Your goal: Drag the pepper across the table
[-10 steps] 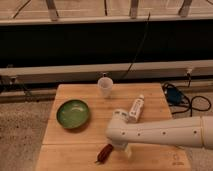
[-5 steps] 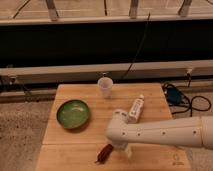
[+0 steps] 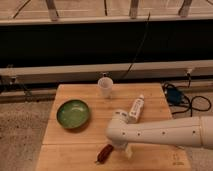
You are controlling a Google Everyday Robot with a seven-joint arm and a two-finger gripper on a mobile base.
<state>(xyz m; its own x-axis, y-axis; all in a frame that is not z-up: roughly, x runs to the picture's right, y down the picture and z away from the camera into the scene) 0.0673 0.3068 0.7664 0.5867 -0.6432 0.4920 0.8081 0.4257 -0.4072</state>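
Near the front edge of your plank-seamed wooden table (image 3: 65,149), your gripper (image 3: 125,149) sits spread wide, slender tapered dark red pepper (image 3: 104,153) lying just beside it, round green bowl (image 3: 62,118) farther off, white tube (image 3: 136,107) behind.

Matt planked wood table (image 3: 70,147), glossy green bowl (image 3: 73,113), smooth-skinned pepper (image 3: 104,153), smooth white plastic gripper (image 3: 127,149) held just beside it.

One raised view angled down across the table (image 3: 80,142), gripper (image 3: 120,149) with its fingers (image 3: 128,151) low centre.
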